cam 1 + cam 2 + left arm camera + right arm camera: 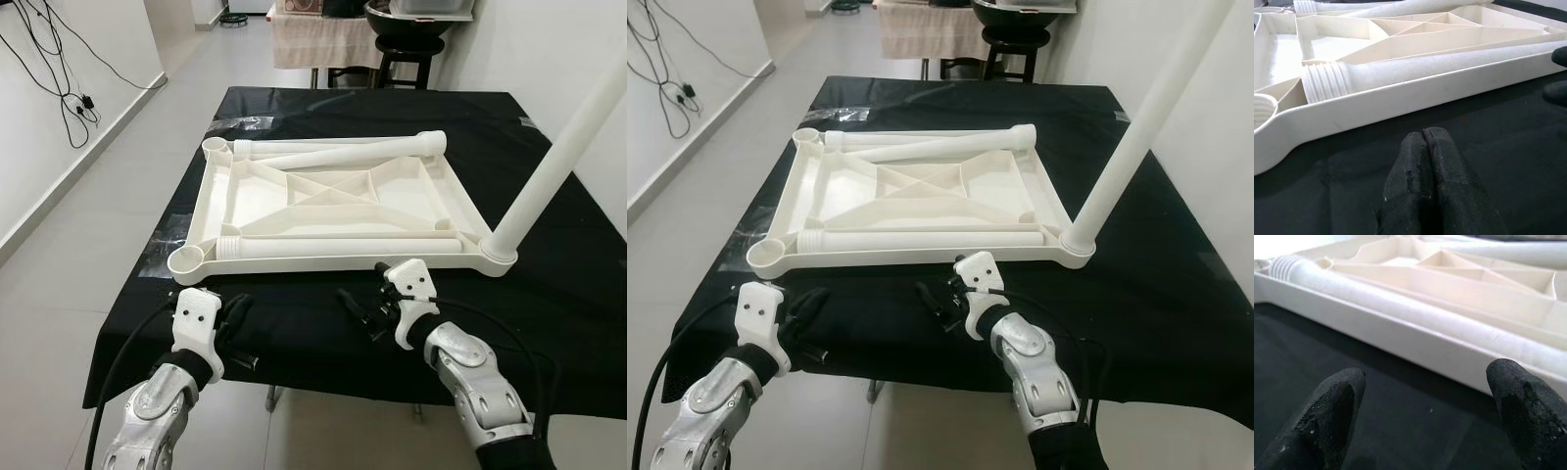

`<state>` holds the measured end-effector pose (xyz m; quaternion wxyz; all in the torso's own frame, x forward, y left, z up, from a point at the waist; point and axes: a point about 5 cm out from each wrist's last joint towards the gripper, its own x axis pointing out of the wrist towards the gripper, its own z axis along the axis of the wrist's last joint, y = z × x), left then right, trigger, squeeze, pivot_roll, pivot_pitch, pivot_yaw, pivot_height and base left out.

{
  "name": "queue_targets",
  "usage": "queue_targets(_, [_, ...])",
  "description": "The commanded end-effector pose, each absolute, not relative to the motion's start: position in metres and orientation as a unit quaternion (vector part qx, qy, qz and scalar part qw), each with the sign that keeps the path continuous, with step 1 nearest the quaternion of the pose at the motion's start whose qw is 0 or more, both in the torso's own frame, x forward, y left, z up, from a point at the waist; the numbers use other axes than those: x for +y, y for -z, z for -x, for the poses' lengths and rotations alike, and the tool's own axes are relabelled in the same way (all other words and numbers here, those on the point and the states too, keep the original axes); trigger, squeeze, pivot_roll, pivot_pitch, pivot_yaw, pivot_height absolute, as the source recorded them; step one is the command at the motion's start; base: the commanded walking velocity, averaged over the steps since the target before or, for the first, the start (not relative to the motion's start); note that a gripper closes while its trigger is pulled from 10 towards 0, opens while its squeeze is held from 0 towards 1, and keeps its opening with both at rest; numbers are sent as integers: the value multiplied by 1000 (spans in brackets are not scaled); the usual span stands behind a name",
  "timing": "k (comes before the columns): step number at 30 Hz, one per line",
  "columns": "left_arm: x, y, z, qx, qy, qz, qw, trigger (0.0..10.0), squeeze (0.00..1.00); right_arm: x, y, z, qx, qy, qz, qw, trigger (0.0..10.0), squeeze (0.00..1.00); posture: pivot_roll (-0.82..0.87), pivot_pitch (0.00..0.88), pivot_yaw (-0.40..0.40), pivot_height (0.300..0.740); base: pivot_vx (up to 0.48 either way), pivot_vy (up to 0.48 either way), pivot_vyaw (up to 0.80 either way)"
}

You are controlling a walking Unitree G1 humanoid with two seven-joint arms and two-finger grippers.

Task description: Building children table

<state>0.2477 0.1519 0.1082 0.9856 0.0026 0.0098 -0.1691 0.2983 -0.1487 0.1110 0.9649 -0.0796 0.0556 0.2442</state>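
Observation:
The white plastic table top [323, 266] lies upside down on the black-clothed table [558, 294]. One white leg [558, 162] stands upright in its near right corner socket. A loose leg [343, 248] lies along the inside of the front rim, its threaded end [1325, 83] by the open near left socket [186, 259]. Two more legs [343, 149] lie at the far side. My left gripper [1423, 134] is shut on nothing, just short of the front rim near the left corner. My right gripper [1425, 374] is open, close to the rim's middle [361, 294].
The black cloth hangs over the table's front edge below both arms. A dark stool [407, 49] and a cloth-covered stand [313, 34] are behind the table. Cables [59, 78] hang on the left wall; open floor [108, 215] runs along the left.

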Motion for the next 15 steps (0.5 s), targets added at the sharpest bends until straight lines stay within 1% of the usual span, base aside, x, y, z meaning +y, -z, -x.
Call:
queue_targets(1, [162, -108, -249, 12, 158, -3, 987, 10000, 0, -147, -115, -302, 40, -238, 70, 968, 10000, 0, 39, 0, 8, 740, 0, 0, 0])
queue_targets(5, [167, -114, -252, 6, 153, 13, 988, 10000, 0, -143, -122, -304, 23, -241, 64, 968, 10000, 0, 37, 0, 21, 740, 0, 0, 0])
queue_targets(7, [169, -125, -254, -7, 155, 36, 987, 10000, 0, -139, -134, -307, 0, -240, 53, 969, 10000, 0, 32, 0, 24, 740, 0, 0, 0])
queue_targets(9, [171, -133, -254, -15, 161, 40, 986, 10000, 0, -139, -141, -309, -13, -238, 48, 970, 10000, 0, 35, 0, 27, 740, 0, 0, 0])
queue_targets(14, [165, -153, -247, -36, 177, 68, 981, 10000, 0, -139, -151, -311, -32, -238, 48, 970, 10000, 0, 38, 0, 37, 740, 0, 0, 0])
queue_targets(15, [160, -159, -241, -41, 187, 79, 978, 10000, 0, -139, -153, -311, -36, -238, 49, 969, 10000, 0, 34, 0, 40, 740, 0, 0, 0])
